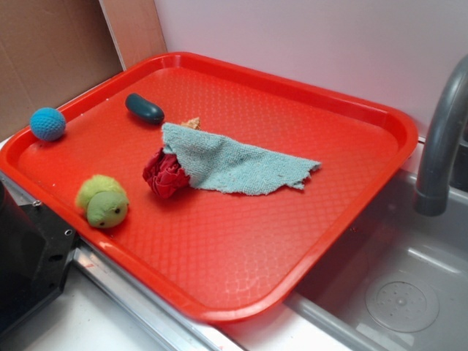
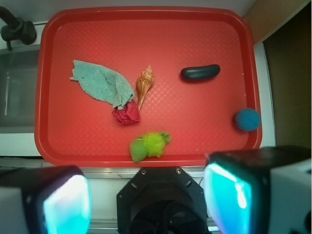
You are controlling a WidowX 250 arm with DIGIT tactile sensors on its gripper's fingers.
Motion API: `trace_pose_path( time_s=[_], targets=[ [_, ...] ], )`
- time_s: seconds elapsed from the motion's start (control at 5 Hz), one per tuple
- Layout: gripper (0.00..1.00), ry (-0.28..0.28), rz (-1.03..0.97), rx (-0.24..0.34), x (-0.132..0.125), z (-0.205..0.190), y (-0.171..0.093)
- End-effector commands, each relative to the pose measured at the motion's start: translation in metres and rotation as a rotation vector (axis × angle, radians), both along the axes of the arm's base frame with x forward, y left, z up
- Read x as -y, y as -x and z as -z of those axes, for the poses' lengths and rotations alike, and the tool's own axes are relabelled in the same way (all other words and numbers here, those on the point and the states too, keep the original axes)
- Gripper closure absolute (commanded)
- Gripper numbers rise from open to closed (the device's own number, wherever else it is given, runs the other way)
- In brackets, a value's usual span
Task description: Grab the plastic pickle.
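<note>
One pickle (image 2: 200,72) lies crosswise on the tray (image 2: 146,19), well ahead and right of the hand (image 2: 146,200), whose fingers stand apart.

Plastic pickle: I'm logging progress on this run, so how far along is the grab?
Nothing looks done yet. The plastic pickle lies untouched on the red tray, apart from the blue ball and the seashell. The gripper is open, high above the tray's near edge, holding nothing. Left: move over the pickle, descend, close on it and lift.
</note>
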State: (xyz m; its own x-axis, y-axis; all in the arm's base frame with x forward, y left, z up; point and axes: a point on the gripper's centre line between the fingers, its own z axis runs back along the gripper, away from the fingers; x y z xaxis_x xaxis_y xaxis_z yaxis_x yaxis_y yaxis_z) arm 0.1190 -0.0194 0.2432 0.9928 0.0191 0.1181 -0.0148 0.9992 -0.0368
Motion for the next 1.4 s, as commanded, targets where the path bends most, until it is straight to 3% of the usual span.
trace_pose_path(
  time_s=[0.0,0.2,0.4,0.6,0.8,1.0,1.2],
  targets=[
    [0.0,0.0,0.0,0.0,0.0,0.0,0.0],
    [0.0,0.02,-0.25,-0.1,-0.05,0.05,-0.022],
    [0.0,0.06,-0.498,-0.088,-0.07,0.09,-0.045],
    [0.0,0.12,-0.706,0.024,-0.079,0.108,-0.07],
    [0.0,0.116,-0.86,0.134,-0.097,0.122,-0.088],
    [0.0,0.092,-0.945,0.146,-0.119,0.143,-0.102],
    [0.0,0.036,-0.965,0.053,-0.132,0.176,-0.121]
  ],
)
